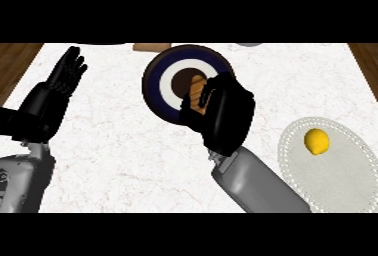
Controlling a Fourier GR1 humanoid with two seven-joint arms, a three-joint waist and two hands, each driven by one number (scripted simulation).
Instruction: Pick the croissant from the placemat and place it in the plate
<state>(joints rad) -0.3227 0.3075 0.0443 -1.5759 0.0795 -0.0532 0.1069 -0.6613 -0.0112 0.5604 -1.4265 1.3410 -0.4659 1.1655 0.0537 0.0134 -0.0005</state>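
Observation:
A round plate with a dark blue rim, a white ring and a brown centre lies at the upper middle of the marble counter. My right hand hovers over its right half, fingers curled round the brown croissant. Only a strip of the croissant shows beside the fingers, above the plate's centre. The white lacy placemat lies at the right, with a yellow lemon on it. At the left, my left hand rests open with its fingers up.
A brown object and a grey object peek in at the counter's far edge. Wooden floor shows past the counter's left and right edges. White marble stretches between the two arms.

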